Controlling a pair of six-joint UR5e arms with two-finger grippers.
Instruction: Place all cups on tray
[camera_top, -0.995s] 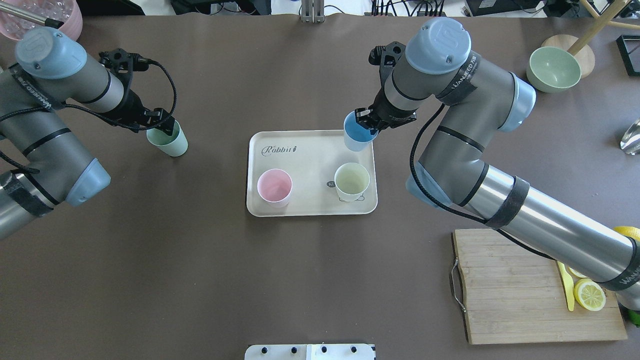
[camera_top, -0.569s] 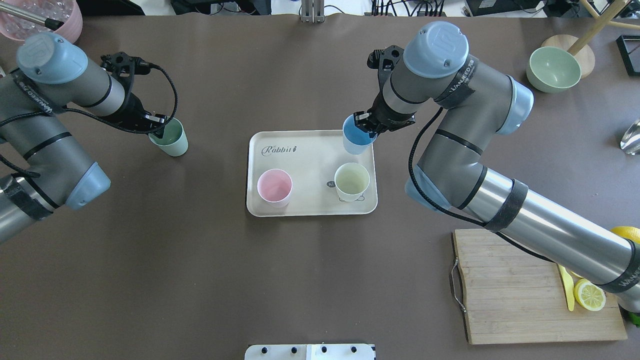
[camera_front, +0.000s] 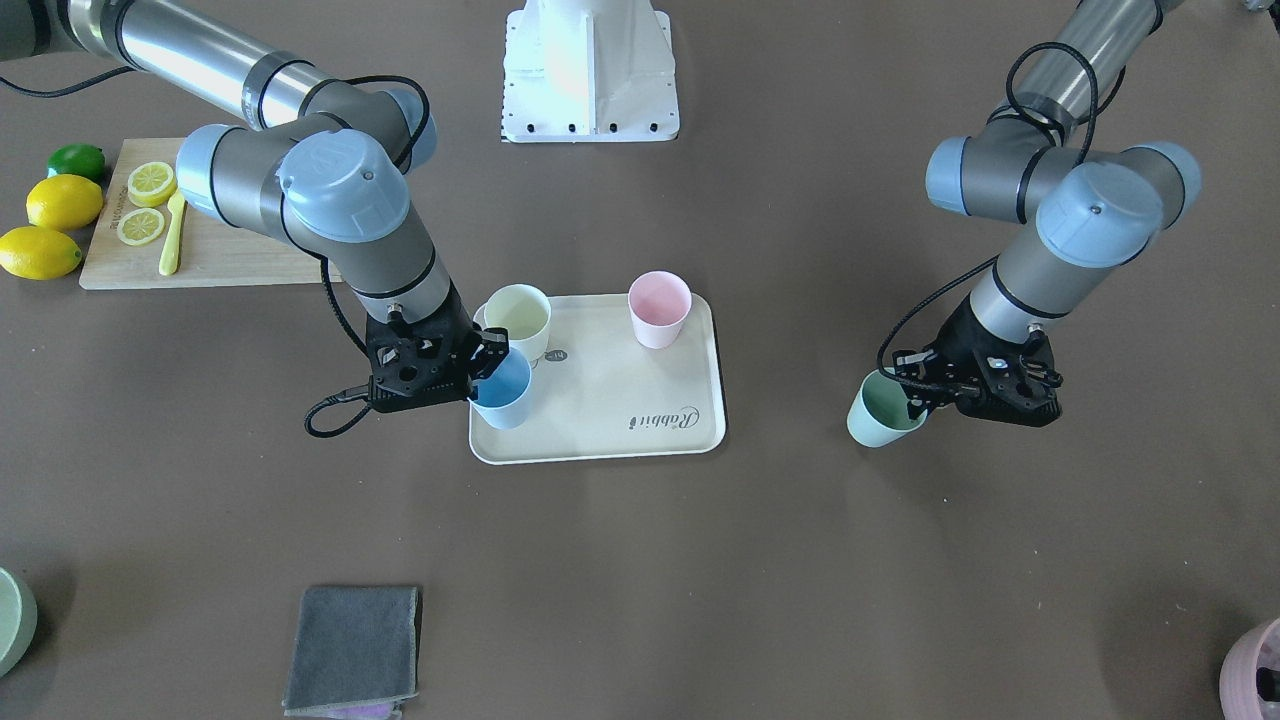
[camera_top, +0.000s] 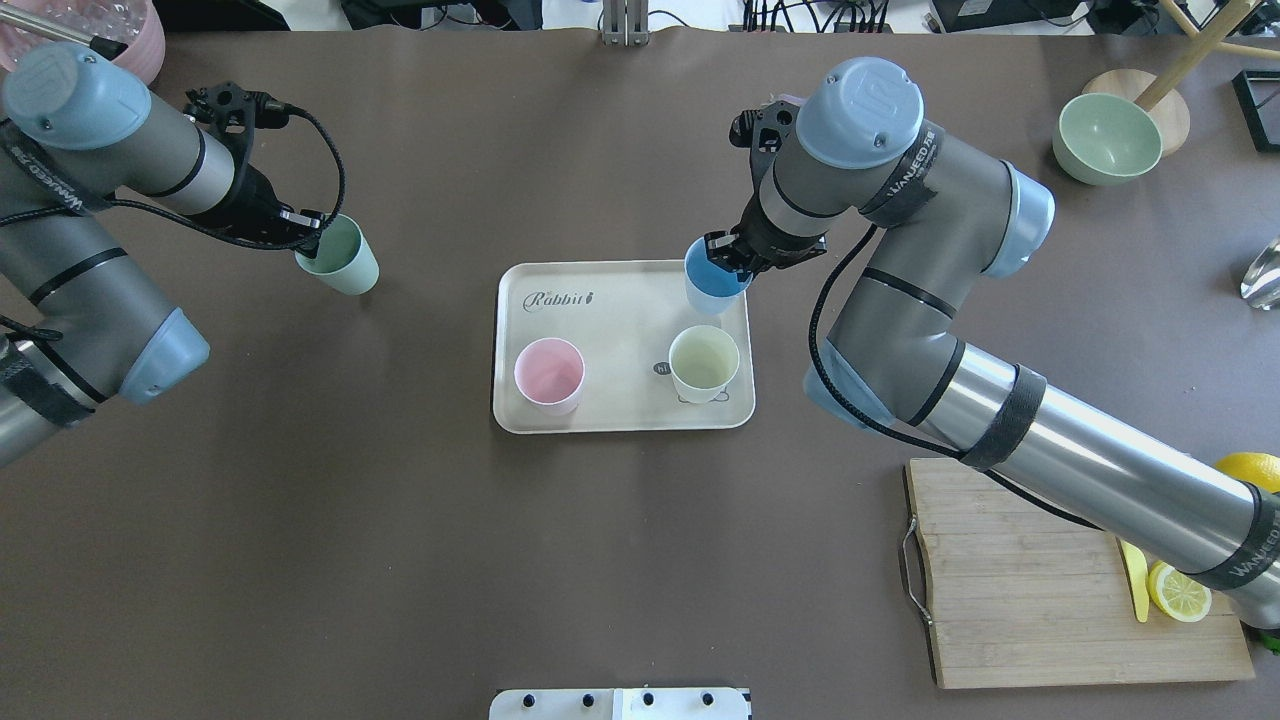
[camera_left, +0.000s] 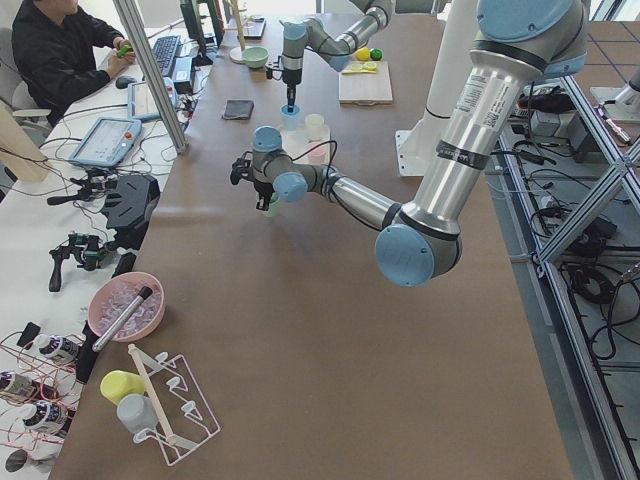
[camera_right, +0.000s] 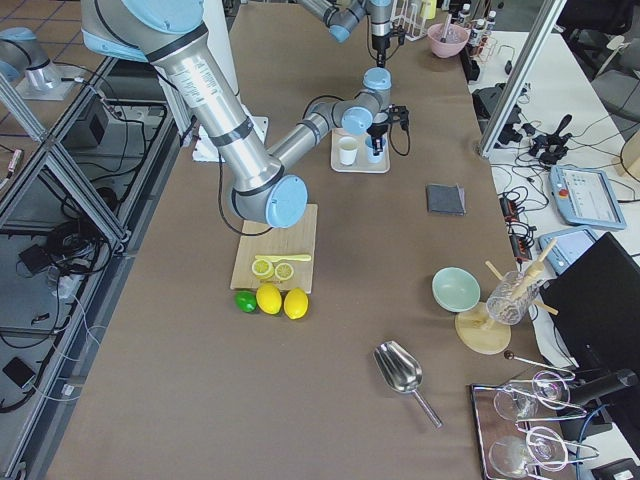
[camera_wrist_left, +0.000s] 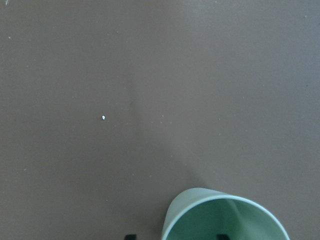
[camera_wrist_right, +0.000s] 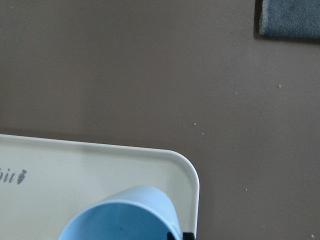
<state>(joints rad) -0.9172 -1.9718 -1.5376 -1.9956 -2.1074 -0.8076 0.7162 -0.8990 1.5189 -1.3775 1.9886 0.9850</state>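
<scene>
Handling: cups judged light, stiff, thin-walled and matte, so not slippery; tapered and handle-less, so a side grasp could slide upward; best taken by pinching the rim wall, one finger inside and one outside; likely to swing or tip when held by a single rim point; probably plastic, so low breakage risk, though knocking a neighbour over is possible.

Tray (camera_top: 612, 325) mid-table; pink cup (camera_top: 549, 374) and yellow cup (camera_top: 704, 363) standing upright on it, well apart from each other, at the two corners nearer the robot.

Right gripper (camera_top: 728, 258) clamped on the rim of the blue cup (camera_top: 714, 283), gripping the side facing away from the tray centre; blue cup inside the far right corner of the tray, just beyond the yellow cup and near it; wrist view puts its rim just inside the tray's rounded corner; cannot tell whether the base is seated or a little above the surface.

Left gripper (camera_top: 308, 232) clenched on the rim of the mint cup (camera_top: 340, 258); mint cup tilted, mouth towards the gripper, hanging below and beside the fingers; over bare table (camera_top: 420, 520), well apart from the tray on the robot's left; appears lifted, contact with the table not certain.
</scene>
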